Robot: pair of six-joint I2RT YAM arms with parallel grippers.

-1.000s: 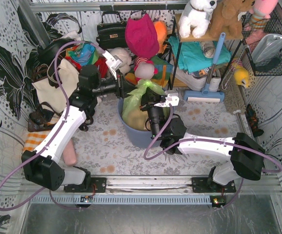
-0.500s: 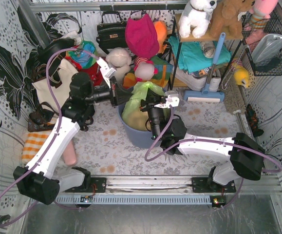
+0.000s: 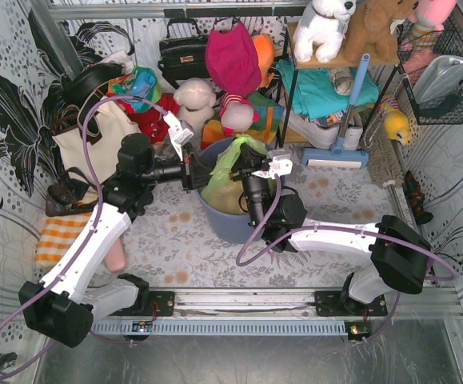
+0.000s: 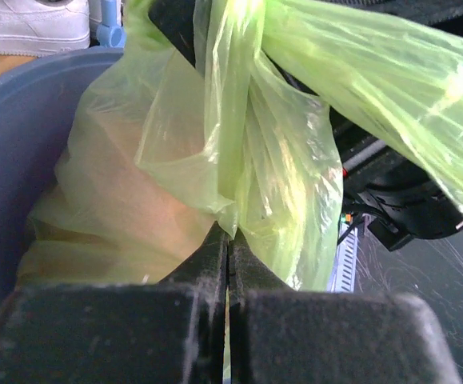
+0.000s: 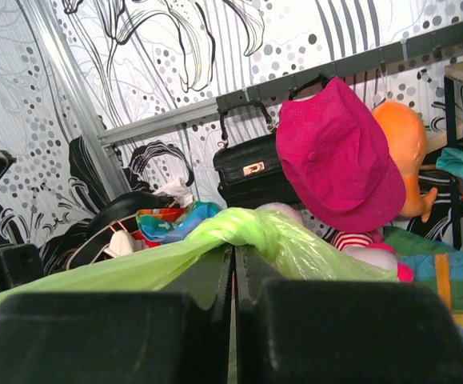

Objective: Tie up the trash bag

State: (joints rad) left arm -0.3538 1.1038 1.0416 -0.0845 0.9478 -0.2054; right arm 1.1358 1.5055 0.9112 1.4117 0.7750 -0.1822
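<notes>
Top external first, my spotter says: what sits in the bin?

Me: The round blue-grey bin (image 3: 219, 222) stands on the table between my two arms. The trash bag (image 3: 229, 164) is inside it, its light-green plastic bunched up and rising above the rim.

Spotter: And inside the bag?

Me: On the left wrist camera, crumpled tan-brown paper (image 4: 123, 208) shows through the thin film, low down against the bin's wall (image 4: 11, 168). I can't make out anything else in there.

Spotter: Your left gripper?

Me: The left gripper (image 4: 228, 240) reaches in from the bin's left side. Its fingers are pressed together, with a hanging fold of the bag (image 4: 283, 152) pinched at the tips.

Spotter: The right one?

Me: The right gripper (image 5: 233, 258) has its fingers together as well, clamped on the bag. A twisted, knot-like bunch of green plastic (image 5: 235, 226) sits right at the tips, and a stretched band of film runs off to the left across that view.

Spotter: Other containers?

Me: A cream tote bag (image 3: 95, 140) sits left of the bin, but I can't see into it. A black handbag (image 5: 255, 170) hangs on the back wall beside a pink hat (image 5: 339, 156).
</notes>
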